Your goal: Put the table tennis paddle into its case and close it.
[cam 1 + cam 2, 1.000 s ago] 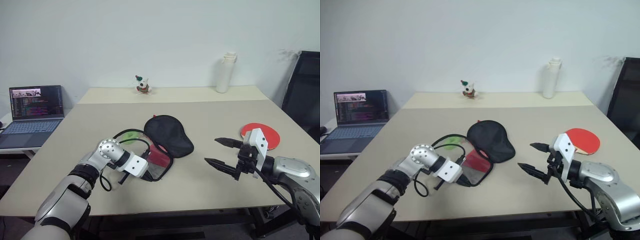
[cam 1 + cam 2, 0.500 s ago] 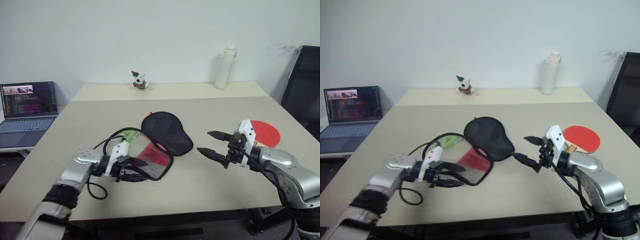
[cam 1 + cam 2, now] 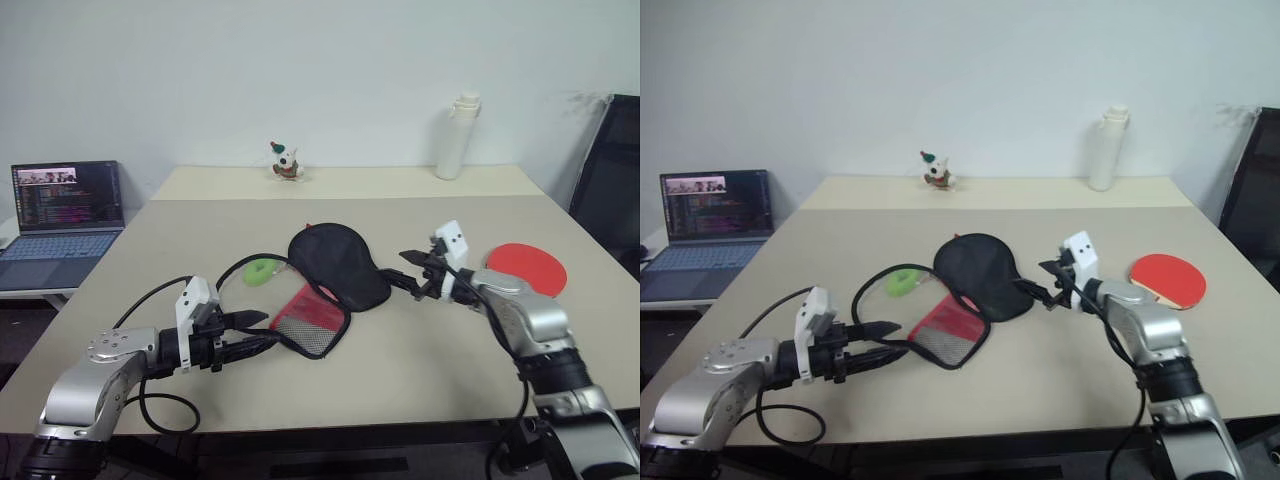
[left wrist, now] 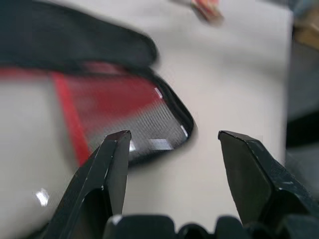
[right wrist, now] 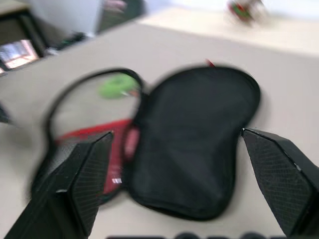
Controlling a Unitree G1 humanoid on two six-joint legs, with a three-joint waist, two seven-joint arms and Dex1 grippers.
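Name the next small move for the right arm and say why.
Probably ease the right gripper further down and in and close it on the near edge of the case's black flap. Its fingers are open and well above that edge, with nothing between them. The table tennis paddle lies apart on the table, and the case lies open near the open left gripper.

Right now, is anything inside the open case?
The case lies unzipped, black half beside the red mesh half, and no bat shows inside. The paddle lies on the table to its right.
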